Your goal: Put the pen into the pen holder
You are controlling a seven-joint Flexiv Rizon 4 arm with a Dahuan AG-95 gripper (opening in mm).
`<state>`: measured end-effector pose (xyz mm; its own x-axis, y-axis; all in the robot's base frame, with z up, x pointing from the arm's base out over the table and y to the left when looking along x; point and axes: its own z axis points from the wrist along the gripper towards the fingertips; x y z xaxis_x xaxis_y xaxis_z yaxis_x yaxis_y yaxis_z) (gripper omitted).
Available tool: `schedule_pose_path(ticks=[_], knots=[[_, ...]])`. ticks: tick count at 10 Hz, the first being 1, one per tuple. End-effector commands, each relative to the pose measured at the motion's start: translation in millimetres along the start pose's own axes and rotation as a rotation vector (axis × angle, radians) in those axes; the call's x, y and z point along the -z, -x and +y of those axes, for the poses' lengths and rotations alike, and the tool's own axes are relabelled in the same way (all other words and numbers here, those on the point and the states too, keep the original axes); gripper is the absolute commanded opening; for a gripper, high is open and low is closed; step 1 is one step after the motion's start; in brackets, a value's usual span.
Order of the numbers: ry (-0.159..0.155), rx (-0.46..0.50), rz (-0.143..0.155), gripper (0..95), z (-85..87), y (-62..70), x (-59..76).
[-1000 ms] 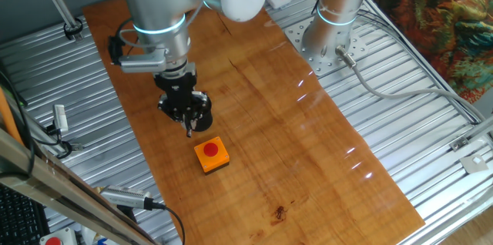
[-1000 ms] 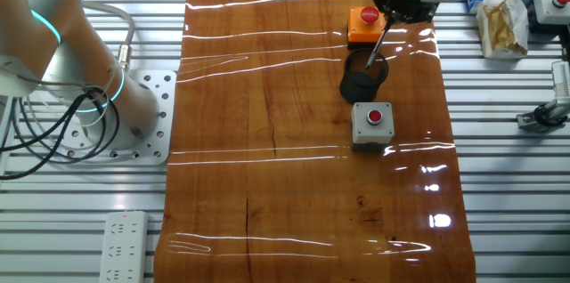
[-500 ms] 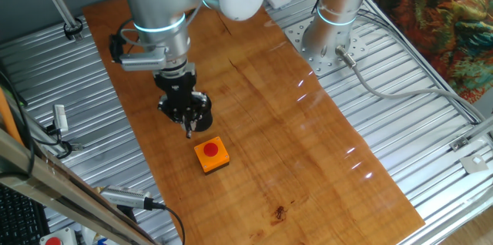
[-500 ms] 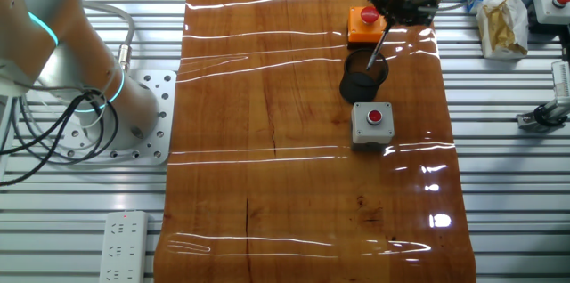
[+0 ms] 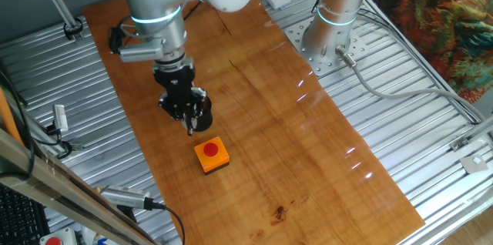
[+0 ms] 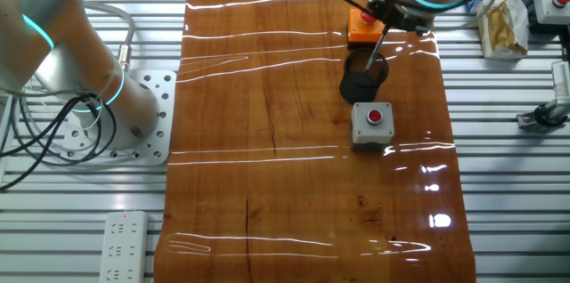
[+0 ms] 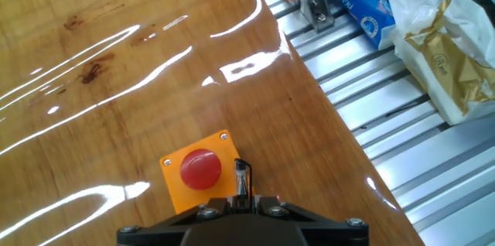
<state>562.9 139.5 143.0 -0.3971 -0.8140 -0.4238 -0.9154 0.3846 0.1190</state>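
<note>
My gripper (image 5: 187, 115) is shut on the pen (image 5: 190, 127), a thin dark stick that hangs down from the fingers. In the other fixed view the pen (image 6: 374, 52) slants down from the gripper (image 6: 385, 27) with its tip inside the mouth of the pen holder (image 6: 363, 83), a small black cup. In one fixed view the cup (image 5: 205, 111) is mostly hidden behind the gripper. In the hand view the pen (image 7: 243, 175) sticks out between the shut jaws of the gripper (image 7: 241, 199); the cup is out of view there.
An orange box with a red button (image 5: 211, 155) sits just beyond the cup, also in the hand view (image 7: 199, 175). A grey box with a red button (image 6: 371, 123) stands on the cup's other side. Bags (image 6: 500, 20) lie past the table's edge (image 7: 325, 99).
The arm's wrist has shifted slightly. The gripper still holds the pen in the cup's mouth at about the same spot.
</note>
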Motion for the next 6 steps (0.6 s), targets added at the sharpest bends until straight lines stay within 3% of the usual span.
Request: schedule_pose_path(ticks=[1,6], knots=[[0.005,0.005,-0.019,0.0,3.6,-3.4,3.3],[-0.007,0.005,0.001,0.0,5.7,-3.2,7.5]])
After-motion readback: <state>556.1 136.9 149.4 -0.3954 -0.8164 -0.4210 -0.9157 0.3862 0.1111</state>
